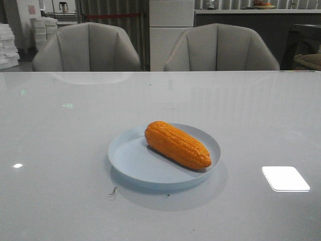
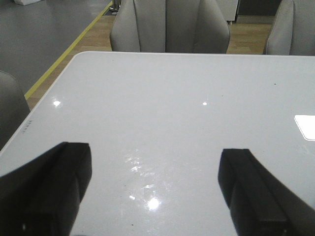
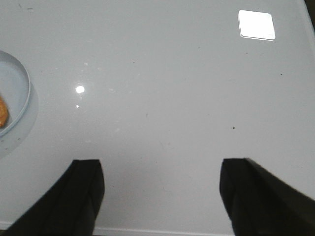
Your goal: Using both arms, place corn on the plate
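Observation:
The orange corn (image 1: pixel 178 144) lies on its side across the pale blue plate (image 1: pixel 125 155), near the middle of the table in the front view. Neither arm shows in that view. In the right wrist view a slice of the plate (image 3: pixel 19 93) with a bit of corn (image 3: pixel 3 112) sits at the frame's edge, apart from my right gripper (image 3: pixel 160 169), which is open over bare table. My left gripper (image 2: pixel 155 157) is open too, with only glossy tabletop between its fingers.
Two grey chairs (image 1: pixel 88 47) stand behind the table's far edge. The left wrist view shows the table's corner (image 2: pixel 81 54) and its side edge, with floor beyond. The near table edge (image 3: pixel 157 232) runs just under the right gripper. Bright light reflections (image 1: pixel 285 178) lie on the tabletop.

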Robot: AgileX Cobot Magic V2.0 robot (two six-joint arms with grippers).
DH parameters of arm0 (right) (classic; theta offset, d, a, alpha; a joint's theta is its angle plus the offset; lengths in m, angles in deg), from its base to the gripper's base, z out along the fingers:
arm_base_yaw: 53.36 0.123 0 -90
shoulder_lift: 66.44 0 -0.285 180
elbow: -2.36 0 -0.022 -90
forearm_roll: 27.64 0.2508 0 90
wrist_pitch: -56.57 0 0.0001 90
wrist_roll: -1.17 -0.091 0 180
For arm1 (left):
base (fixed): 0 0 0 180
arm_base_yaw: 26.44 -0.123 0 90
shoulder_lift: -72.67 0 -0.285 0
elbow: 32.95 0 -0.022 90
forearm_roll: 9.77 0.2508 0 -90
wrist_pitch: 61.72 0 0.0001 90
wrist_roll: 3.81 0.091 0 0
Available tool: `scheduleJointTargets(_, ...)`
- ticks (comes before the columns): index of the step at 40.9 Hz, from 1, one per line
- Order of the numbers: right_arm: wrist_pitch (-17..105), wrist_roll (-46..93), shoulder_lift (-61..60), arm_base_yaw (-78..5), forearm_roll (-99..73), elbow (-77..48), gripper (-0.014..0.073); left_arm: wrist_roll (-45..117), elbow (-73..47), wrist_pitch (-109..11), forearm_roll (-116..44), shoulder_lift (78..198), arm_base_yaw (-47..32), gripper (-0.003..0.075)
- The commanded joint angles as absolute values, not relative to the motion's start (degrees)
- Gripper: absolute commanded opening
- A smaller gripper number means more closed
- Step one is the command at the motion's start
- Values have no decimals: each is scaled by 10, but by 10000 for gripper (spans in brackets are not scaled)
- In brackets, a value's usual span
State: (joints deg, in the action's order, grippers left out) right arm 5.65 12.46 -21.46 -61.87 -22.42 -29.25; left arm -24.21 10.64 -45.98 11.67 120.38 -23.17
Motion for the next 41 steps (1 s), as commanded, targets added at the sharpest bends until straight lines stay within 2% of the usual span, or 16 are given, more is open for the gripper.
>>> scheduleJointTargets(1,92,129,-214,-620,-217,-278,594,-247,91,-501,112,1201,-228,581)
scheduleJointTargets(22,92,129,-214,-620,-217,-278,594,-247,91,-505,113,1201,-228,581)
scheduleJointTargets(41,92,129,-214,-620,-217,-278,594,-247,91,-506,55,1143,-207,577)
